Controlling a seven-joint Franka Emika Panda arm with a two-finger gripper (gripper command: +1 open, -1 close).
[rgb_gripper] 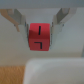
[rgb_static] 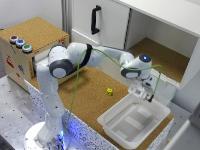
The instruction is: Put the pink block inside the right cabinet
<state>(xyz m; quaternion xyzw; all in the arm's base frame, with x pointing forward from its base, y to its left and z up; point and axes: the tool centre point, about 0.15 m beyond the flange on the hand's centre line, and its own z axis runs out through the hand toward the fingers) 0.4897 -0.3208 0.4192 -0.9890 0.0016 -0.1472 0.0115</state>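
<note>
In the wrist view the pink block (rgb_gripper: 40, 39), a reddish-pink cube with dark marks on its face, sits between my two fingers (rgb_gripper: 19, 21). My gripper (rgb_gripper: 40, 29) is shut on it. In the exterior view the gripper (rgb_static: 143, 93) hangs above the far edge of a white bin, and the block is too small to make out there. The right cabinet (rgb_static: 161, 56), white-walled with a brown cork floor, stands open behind the gripper towards the exterior view's right.
A white plastic bin (rgb_static: 116, 125) lies under the gripper; its rim also shows in the wrist view (rgb_gripper: 47, 67). A tiny yellow cube (rgb_static: 109, 91) lies on the cork table. The white door with a black handle (rgb_static: 95, 20) is shut. A cork-topped box with coloured buttons (rgb_static: 37, 30) stands at the exterior view's left.
</note>
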